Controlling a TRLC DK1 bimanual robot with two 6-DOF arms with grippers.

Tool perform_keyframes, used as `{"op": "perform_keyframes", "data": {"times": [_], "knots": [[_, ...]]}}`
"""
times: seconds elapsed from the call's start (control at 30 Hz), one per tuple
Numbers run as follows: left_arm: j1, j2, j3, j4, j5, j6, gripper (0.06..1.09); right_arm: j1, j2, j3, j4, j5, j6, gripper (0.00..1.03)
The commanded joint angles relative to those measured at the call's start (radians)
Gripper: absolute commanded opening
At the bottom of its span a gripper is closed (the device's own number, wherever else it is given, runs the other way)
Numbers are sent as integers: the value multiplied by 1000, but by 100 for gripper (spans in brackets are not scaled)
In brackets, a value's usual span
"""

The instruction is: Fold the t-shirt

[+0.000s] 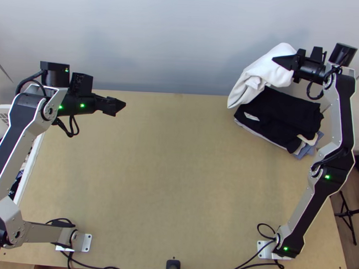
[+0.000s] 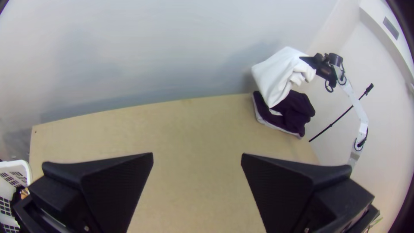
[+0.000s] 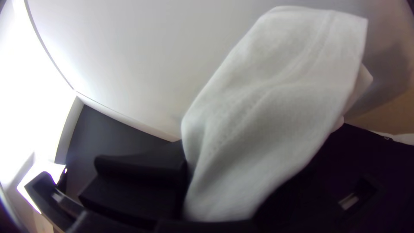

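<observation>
On tabletop (image 1: 178,158), at far right: pile of folded clothes (image 1: 292,115). Above the pile's far-left part: t-shirt (image 1: 259,77), between the jaws of the right gripper (image 1: 282,61); touching the pile or apart, unclear. Over the far left: left gripper (image 1: 118,106). On the near side: 2 bases, left arm base (image 1: 86,243) at near left, right arm base (image 1: 265,249) at near right. Beside the left edge: basket (image 1: 29,171), with things inside. Behind the far edge: wall (image 1: 183,39). Off to the right: tripod (image 1: 350,213) on the floor (image 1: 341,202).
</observation>
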Motion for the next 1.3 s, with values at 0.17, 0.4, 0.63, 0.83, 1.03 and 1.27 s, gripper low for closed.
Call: {"op": "perform_keyframes", "data": {"times": [0.17, 0.4, 0.63, 0.83, 1.03, 1.27], "knots": [[-6, 37, 16, 22, 2, 0, 105, -59, 31, -12, -74, 1, -43, 3], [-22, 55, 24, 30, 2, -6, 105, -78, 13, -12, -187, 7, -100, 3], [-19, 58, 24, 31, 2, -1, 105, -101, -32, -22, -357, 71, -224, 3], [-9, 58, 24, 31, 2, 5, 105, -130, -107, -72, -480, 202, -406, 3], [-9, 58, 24, 33, 2, 8, 105, -193, -150, -100, -526, 285, -495, 3], [-8, 47, 22, 33, 6, 16, 105, -262, -176, -109, -580, 305, -540, 3]]}}
